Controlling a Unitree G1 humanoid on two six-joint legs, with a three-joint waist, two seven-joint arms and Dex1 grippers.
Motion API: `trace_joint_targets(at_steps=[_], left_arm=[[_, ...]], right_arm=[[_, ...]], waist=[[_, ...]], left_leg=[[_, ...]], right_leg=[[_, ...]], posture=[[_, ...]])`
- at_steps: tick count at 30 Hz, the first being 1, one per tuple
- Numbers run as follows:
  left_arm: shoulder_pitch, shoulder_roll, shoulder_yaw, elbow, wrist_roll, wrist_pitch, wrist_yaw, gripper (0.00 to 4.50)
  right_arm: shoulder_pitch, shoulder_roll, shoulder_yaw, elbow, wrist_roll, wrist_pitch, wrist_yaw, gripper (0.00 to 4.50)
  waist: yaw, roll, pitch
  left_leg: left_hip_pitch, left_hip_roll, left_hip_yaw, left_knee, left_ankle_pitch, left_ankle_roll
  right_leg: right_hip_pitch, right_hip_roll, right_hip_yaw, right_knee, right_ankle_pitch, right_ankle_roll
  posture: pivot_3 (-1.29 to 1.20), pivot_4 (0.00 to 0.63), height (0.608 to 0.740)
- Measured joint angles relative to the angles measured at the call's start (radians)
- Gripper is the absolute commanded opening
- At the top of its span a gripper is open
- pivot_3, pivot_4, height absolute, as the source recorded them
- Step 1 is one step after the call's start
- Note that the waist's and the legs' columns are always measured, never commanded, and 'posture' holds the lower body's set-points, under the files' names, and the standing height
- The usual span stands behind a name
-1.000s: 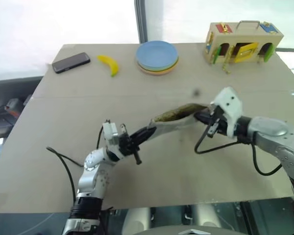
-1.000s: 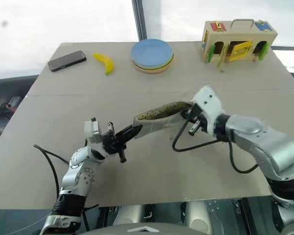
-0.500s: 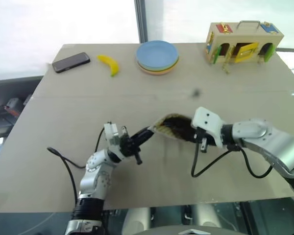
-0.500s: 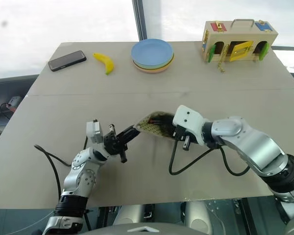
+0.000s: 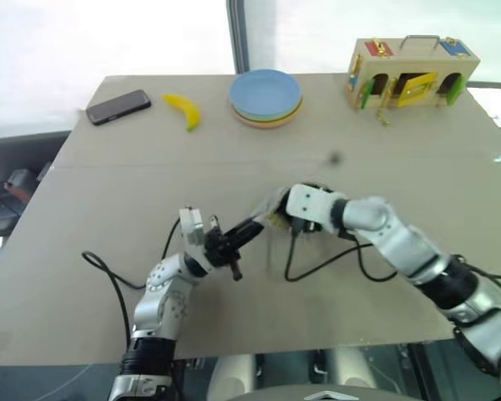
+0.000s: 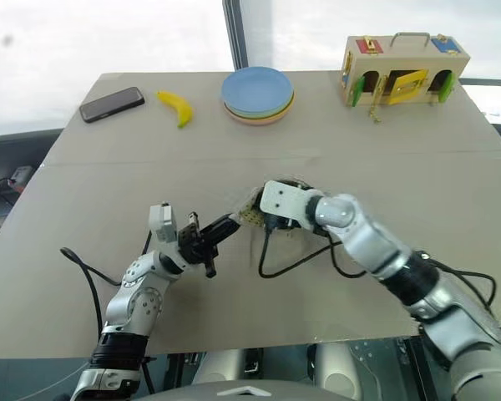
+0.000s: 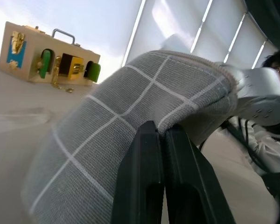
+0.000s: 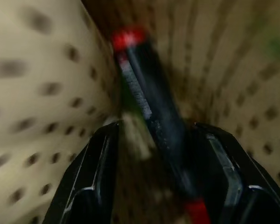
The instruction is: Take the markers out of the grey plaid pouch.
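Left gripper (image 7: 161, 135) pinched on grey plaid pouch (image 7: 130, 112), held above table (image 5: 108, 184). Right gripper (image 8: 154, 135) inside pouch, fingers spread around red marker (image 8: 151, 112). Reach step; next likely close and pull out.

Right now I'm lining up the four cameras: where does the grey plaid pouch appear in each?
Left eye: grey plaid pouch, centre, between the two grippers.
Right eye: centre, same spot.
Left wrist: its grey fabric, above the fingers.
Right wrist: its dotted lining, around a red-ended marker.
Shared landmark: wooden latch box.
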Motion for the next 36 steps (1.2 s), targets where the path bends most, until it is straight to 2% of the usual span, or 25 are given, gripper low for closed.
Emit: trace_joint_targets(at_steps=[2,4,5,6,10,14,17,20,23,25,26,27,29,31,33,36], left_arm=[[0.003,0.0,0.0,0.0,0.003,0.006,0.009,0.0],[0.004,0.0,0.001,-0.001,0.009,0.005,0.021,0.0],[-0.003,0.0,0.002,-0.003,0.026,-0.01,0.036,0.0],[-0.008,0.001,0.003,-0.003,0.04,-0.023,0.044,0.0],[-0.037,0.004,0.012,0.041,0.127,-0.088,0.117,0.0],[-0.076,0.003,0.015,0.102,0.196,-0.141,0.179,0.0],[-0.097,0.001,0.014,0.126,0.21,-0.152,0.198,0.0],[-0.117,-0.002,0.013,0.133,0.218,-0.152,0.209,0.0],[-0.132,-0.003,0.012,0.134,0.218,-0.15,0.211,0.0],[-0.132,-0.002,0.012,0.134,0.218,-0.147,0.211,0.0],[-0.132,-0.001,0.012,0.134,0.218,-0.145,0.212,0.0],[-0.132,-0.002,0.012,0.133,0.217,-0.143,0.212,0.0],[-0.128,0.002,0.017,0.133,0.217,-0.141,0.214,0.0],[-0.125,-0.002,0.014,0.123,0.217,-0.134,0.221,0.0],[-0.119,-0.009,0.0,0.091,0.217,-0.109,0.236,0.0],[-0.122,-0.019,-0.024,0.028,0.217,-0.063,0.271,0.0]], right_arm=[[0.0,0.032,0.001,0.064,-0.033,-0.06,-0.011,1.59],[0.0,0.039,-0.016,0.088,-0.063,-0.112,-0.01,0.73],[0.006,0.031,-0.042,0.071,-0.062,-0.115,0.003,0.44],[0.018,0.02,-0.06,0.053,-0.054,-0.107,0.018,0.37],[0.105,-0.052,-0.22,-0.141,0.078,0.006,0.122,0.37],[0.147,-0.107,-0.406,-0.357,0.277,0.122,0.227,0.37],[0.185,-0.111,-0.493,-0.451,0.413,0.192,0.272,0.37],[0.214,-0.072,-0.556,-0.496,0.521,0.244,0.263,0.37],[0.213,-0.008,-0.709,-0.507,0.622,0.344,0.134,0.37],[0.208,-0.05,-0.787,-0.491,0.617,0.412,0.062,0.37],[0.212,-0.1,-0.81,-0.478,0.603,0.444,0.04,0.37],[0.247,-0.199,-0.827,-0.459,0.576,0.485,0.029,0.37],[0.308,-0.298,-0.83,-0.415,0.522,0.502,0.032,0.37],[0.375,-0.405,-0.765,-0.324,0.429,0.445,0.042,0.37],[0.396,-0.464,-0.659,-0.183,0.313,0.367,0.046,0.37],[0.362,-0.464,-0.542,-0.027,0.205,0.279,0.05,0.37]], waist=[[0.0,0.0,0.0],[-0.001,0.0,0.0],[0.0,-0.001,-0.001],[0.003,-0.001,-0.001],[0.012,-0.001,-0.001],[0.012,-0.001,-0.001],[0.011,-0.001,-0.001],[0.011,-0.001,0.0],[0.013,-0.001,0.0],[0.015,-0.001,0.0],[0.016,-0.001,0.0],[0.02,-0.002,-0.001],[0.017,-0.002,-0.001],[0.013,-0.002,-0.001],[0.008,-0.002,-0.001],[0.004,-0.002,0.0]], left_leg=[[0.0,0.0,0.0,0.0,0.001,-0.001],[0.0,0.0,0.0,0.0,0.001,-0.001],[0.0,0.0,0.0,0.0,0.0,0.0],[0.0,0.0,-0.001,0.0,0.0,0.0],[0.0,0.0,-0.001,0.0,0.0,0.0],[0.0,0.0,-0.002,0.0,0.0,0.0],[0.0,0.001,-0.003,0.0,0.0,0.0],[0.0,0.001,-0.002,0.0,0.0,0.0],[0.0,0.001,-0.002,0.002,0.0,0.0],[-0.001,0.0,-0.003,0.002,0.0,0.0],[-0.001,-0.001,-0.002,0.002,0.0,0.0],[-0.002,-0.002,-0.003,0.002,0.0,0.001],[-0.002,-0.003,-0.002,0.001,-0.001,0.001],[-0.001,-0.003,-0.001,0.001,-0.001,0.001],[0.0,-0.002,0.0,0.0,-0.001,0.001],[0.001,-0.001,0.0,0.0,0.0,0.001]], right_leg=[[0.0,0.0,0.0,0.0,0.002,-0.002],[0.0,0.0,0.0,0.0,0.002,-0.002],[0.001,0.0,0.0,0.0,0.001,-0.002],[0.001,0.0,-0.001,0.0,0.001,-0.002],[0.001,0.0,-0.001,0.0,0.002,-0.003],[0.001,0.0,-0.002,0.0,0.002,-0.003],[0.001,0.0,-0.002,0.0,0.002,-0.003],[0.001,0.0,-0.002,0.0,0.002,-0.003],[0.001,-0.001,-0.002,0.001,0.002,-0.003],[0.001,-0.002,-0.002,0.001,0.002,-0.003],[0.001,-0.003,-0.002,0.001,0.002,-0.003],[0.002,-0.003,-0.002,0.0,0.002,-0.003],[0.002,-0.003,-0.001,-0.001,0.002,-0.003],[0.002,-0.003,-0.001,-0.002,0.002,-0.003],[0.001,-0.002,0.001,-0.002,0.001,-0.002],[0.001,0.0,0.002,0.0,-0.001,0.001]], posture=[[0.0,0.15,0.74],[0.0,0.15,0.74],[0.0,0.15,0.74],[0.0,0.15,0.74],[0.0,0.15,0.74],[0.0,0.15,0.74],[0.0,0.15,0.74],[0.0,0.15,0.74],[0.0,0.15,0.74],[0.0,0.15,0.74],[0.0,0.15,0.74],[0.0,0.15,0.74],[0.0,0.15,0.74],[0.0,0.15,0.74],[0.0,0.15,0.74],[0.0,0.15,0.74]])
